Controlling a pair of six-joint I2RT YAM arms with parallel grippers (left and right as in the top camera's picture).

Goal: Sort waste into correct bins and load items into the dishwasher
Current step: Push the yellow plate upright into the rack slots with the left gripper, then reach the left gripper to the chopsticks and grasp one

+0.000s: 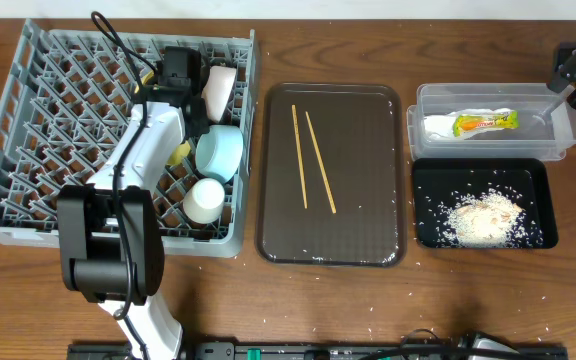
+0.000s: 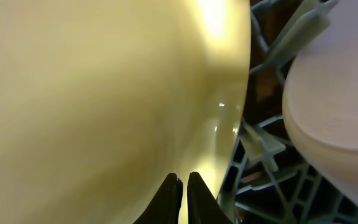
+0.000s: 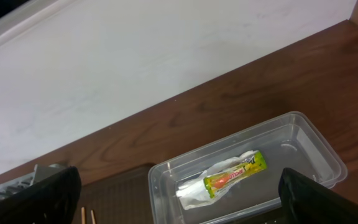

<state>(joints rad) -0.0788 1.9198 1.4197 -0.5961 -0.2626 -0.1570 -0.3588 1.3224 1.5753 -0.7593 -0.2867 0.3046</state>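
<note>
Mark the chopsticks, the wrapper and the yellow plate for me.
chopsticks (image 1: 320, 162), overhead view, middle of one stick.
wrapper (image 1: 485, 122), overhead view, its green and orange printed part.
yellow plate (image 2: 104, 93), left wrist view, its glossy face.

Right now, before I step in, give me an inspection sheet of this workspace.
Surface: brown wooden table.
Job's things: yellow plate, light blue bowl, white bowl and small cup in grey dish rack; chopsticks on brown serving tray; wrapper in clear tub; rice scraps in black tray.
Clutter: nothing seen.
Grippers: left gripper shut at the plate's rim, grip unclear; right gripper open over the tub.
Cables: black cable loops over the rack.
Surroundings: white wall behind table.
</note>
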